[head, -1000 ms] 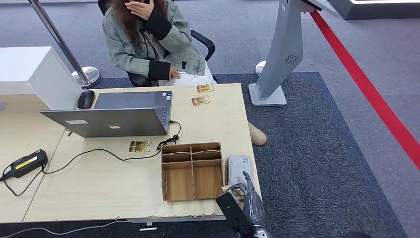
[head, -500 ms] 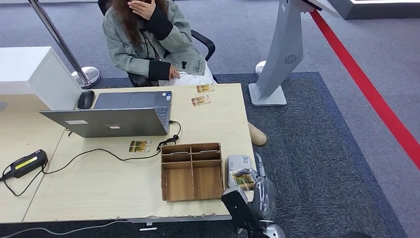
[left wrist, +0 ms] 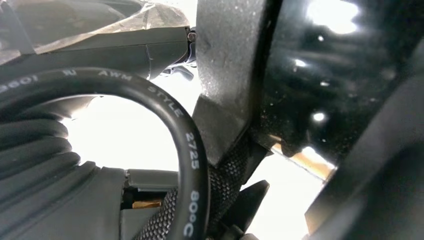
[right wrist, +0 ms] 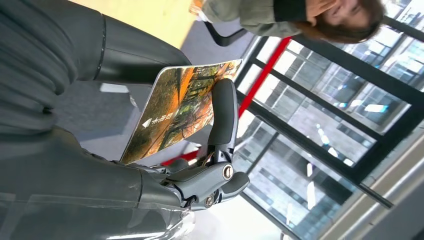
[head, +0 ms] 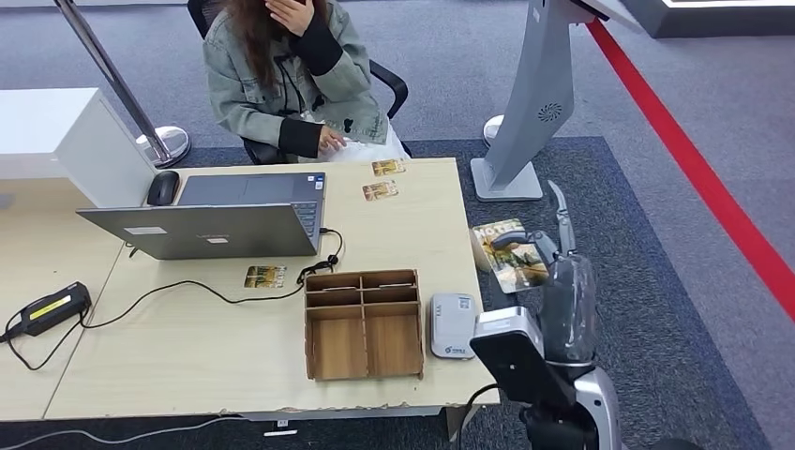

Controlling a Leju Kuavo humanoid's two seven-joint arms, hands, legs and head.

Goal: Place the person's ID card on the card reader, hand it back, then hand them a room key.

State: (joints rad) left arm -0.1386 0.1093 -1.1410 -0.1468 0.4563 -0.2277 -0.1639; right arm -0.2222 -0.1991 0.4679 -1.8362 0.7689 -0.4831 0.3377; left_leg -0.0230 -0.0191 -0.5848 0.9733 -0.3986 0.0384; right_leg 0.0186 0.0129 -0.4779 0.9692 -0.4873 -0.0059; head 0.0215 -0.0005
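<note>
My right hand [head: 551, 251] is raised past the table's right edge and pinches a card with an orange autumn picture [head: 507, 253] between thumb and fingers. In the right wrist view the same card [right wrist: 180, 107] lies flat against the thumb, with a dark finger [right wrist: 223, 117] pressed across it. The grey card reader [head: 451, 324] sits on the table by the wooden box, with nothing on it. The person [head: 281, 80] sits at the far side in a denim jacket, one hand at the face. The left wrist view has my left hand's ribbed cover [left wrist: 35, 165] behind a black cable; its fingers are hidden.
A wooden divided box [head: 363, 323] stands left of the reader. An open laptop [head: 220, 216], a mouse [head: 162, 187] and a laptop power adapter lie to the left. Three more cards lie on the table [head: 388, 167] [head: 380, 190] [head: 264, 277]. A grey kiosk stand [head: 525, 112] is far right.
My right hand has lifted the card off the card reader and carried it up and away toward the far right. The person has shifted slightly.
</note>
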